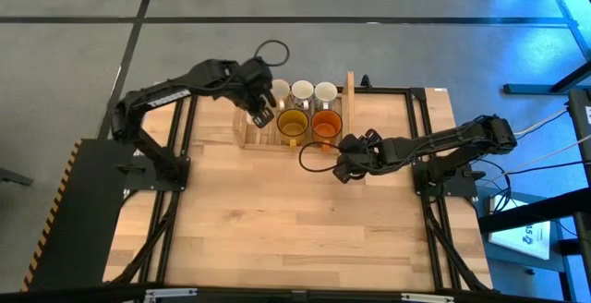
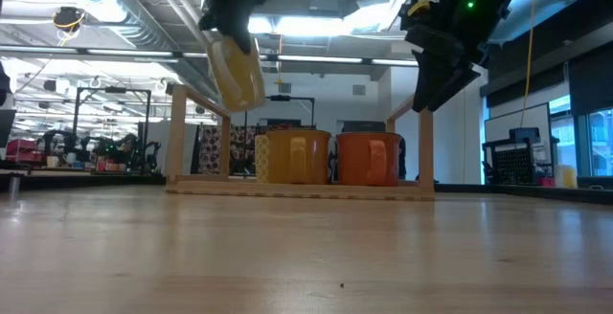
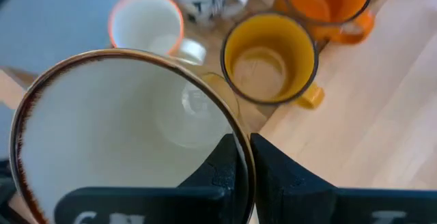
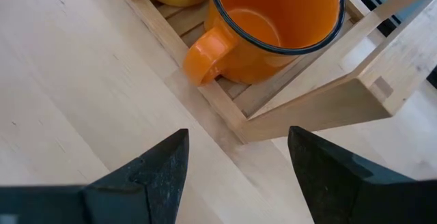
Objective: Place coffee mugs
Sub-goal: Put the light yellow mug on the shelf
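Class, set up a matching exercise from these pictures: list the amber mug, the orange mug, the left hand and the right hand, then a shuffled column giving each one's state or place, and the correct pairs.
Things
1. amber mug
2. orange mug
3. left hand
4. right hand

States or places
A. open, holding nothing, by the rack's corner
B. in the rack, next to the end post
C. pinching a pale mug's rim, raised above the rack
D. in the rack's front row, beside the orange one

Pairs: 1-D, 2-B, 3-C, 4-A

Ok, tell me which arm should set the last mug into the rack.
The left. Its gripper is already shut on a pale mug and hangs over the wooden rack, beside the amber mug. The right gripper is open and empty, near the orange mug.
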